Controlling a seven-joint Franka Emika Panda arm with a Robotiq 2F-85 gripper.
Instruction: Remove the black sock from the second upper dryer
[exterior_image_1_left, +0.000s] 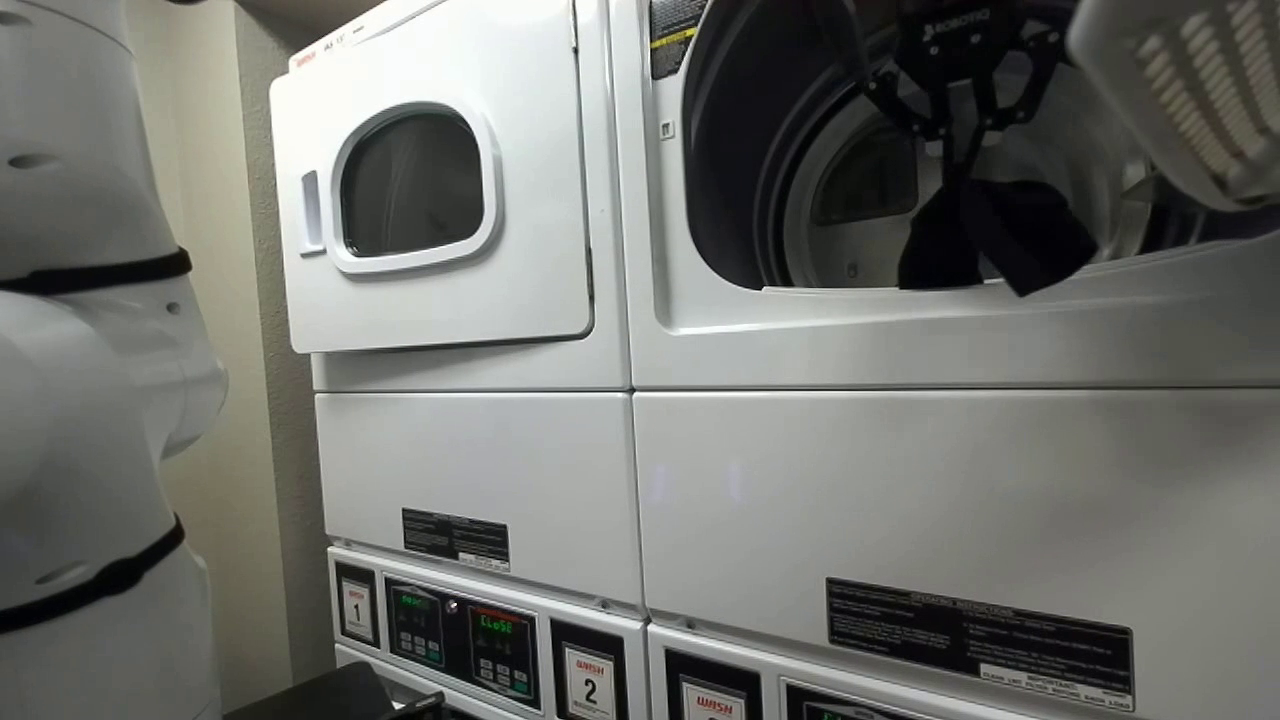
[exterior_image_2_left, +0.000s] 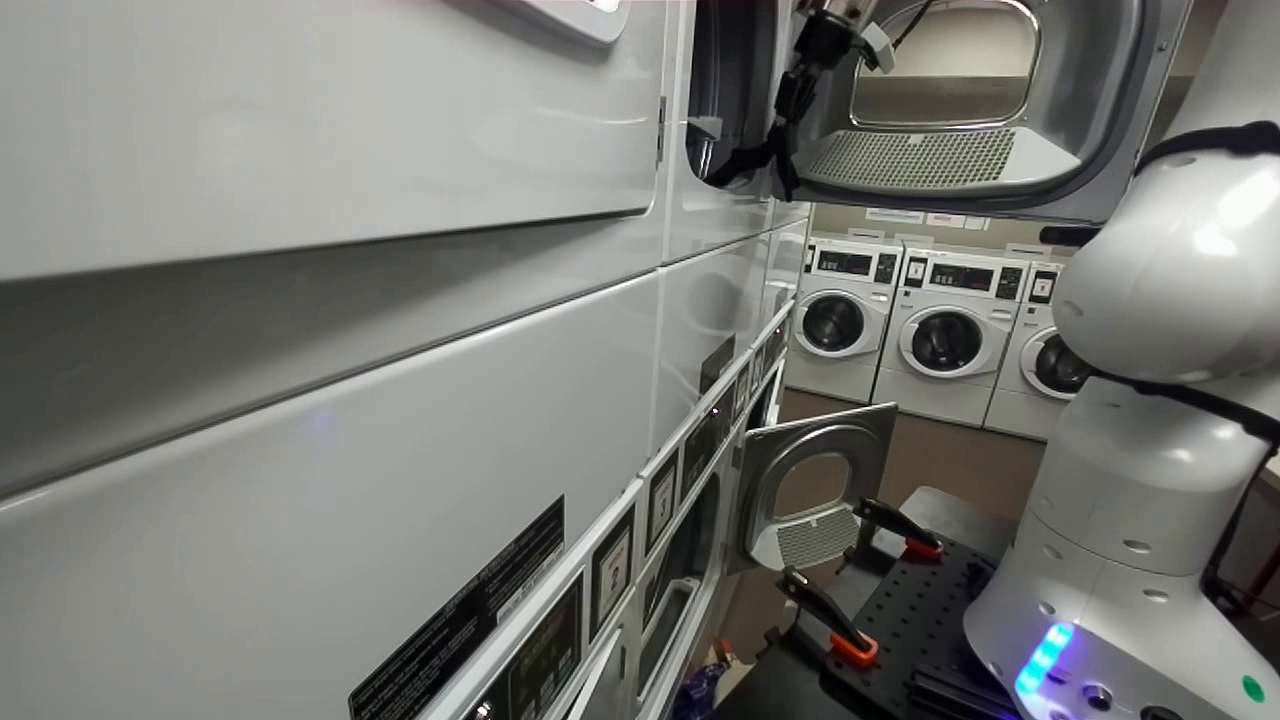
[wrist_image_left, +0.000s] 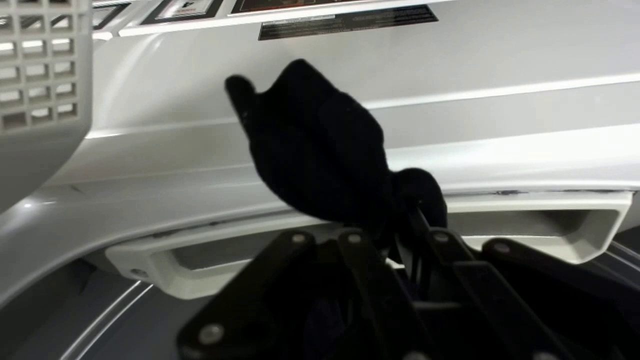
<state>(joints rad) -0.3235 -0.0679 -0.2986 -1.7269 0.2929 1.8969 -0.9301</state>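
Observation:
The black sock (exterior_image_1_left: 1035, 235) hangs from my gripper (exterior_image_1_left: 955, 160) at the mouth of the second upper dryer (exterior_image_1_left: 900, 330). The gripper's fingers are close together, shut on the sock's upper part. In an exterior view the sock (exterior_image_2_left: 745, 163) hangs in two ends below the gripper (exterior_image_2_left: 785, 125), one toward the port and one in front of the dryer's edge. In the wrist view the sock (wrist_image_left: 320, 155) lies bunched beyond the fingertips (wrist_image_left: 400, 220), seen against the port's lower lip and white front panel. The exact grip point is dark and hard to see.
The dryer's open door (exterior_image_2_left: 1120, 150) with its lint grille (exterior_image_2_left: 915, 160) stands close beside the gripper; the grille also shows in the wrist view (wrist_image_left: 40, 75). The neighbouring dryer's door (exterior_image_1_left: 430, 310) is swung slightly out. A lower door (exterior_image_2_left: 870, 440) stands open near the robot's base.

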